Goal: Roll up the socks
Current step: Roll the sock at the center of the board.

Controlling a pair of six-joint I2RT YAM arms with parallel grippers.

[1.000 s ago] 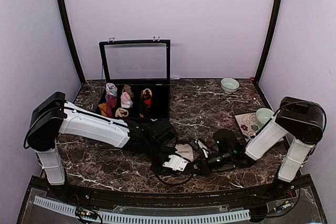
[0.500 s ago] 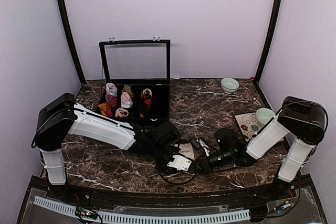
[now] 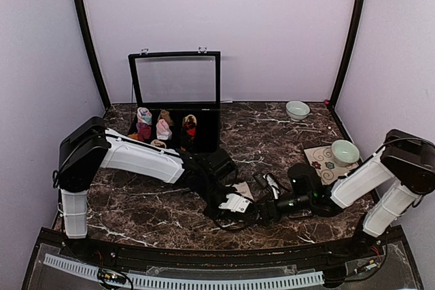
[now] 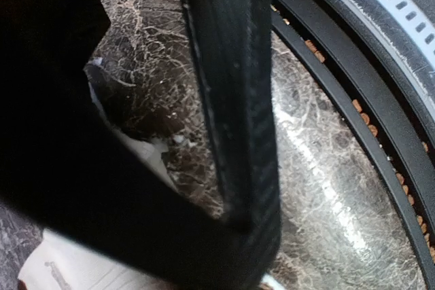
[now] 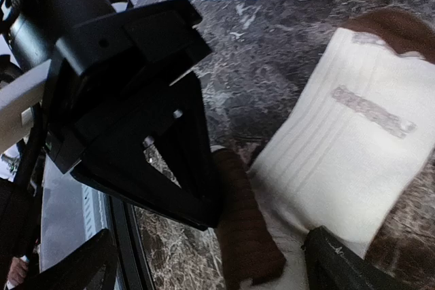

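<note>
A cream sock with a brown cuff lies flat on the marble; from above it shows as a pale patch between the two arms. My left gripper is shut, its black fingers pinched on the edge of the brown cuff. My right gripper stands open astride the cuff, one finger resting on the cream fabric. Seen from above, both grippers meet near the table's front middle, left and right. A dark item with pale marks just behind them is part of my right gripper.
An open black box with several rolled sock bundles stands at the back left. A small bowl sits at the back right, and another on a patterned mat at the right. The table's front rail runs close by.
My right gripper has let go and opened wide. The left gripper has closed on the cuff, and both arms have shifted a little to the right.
</note>
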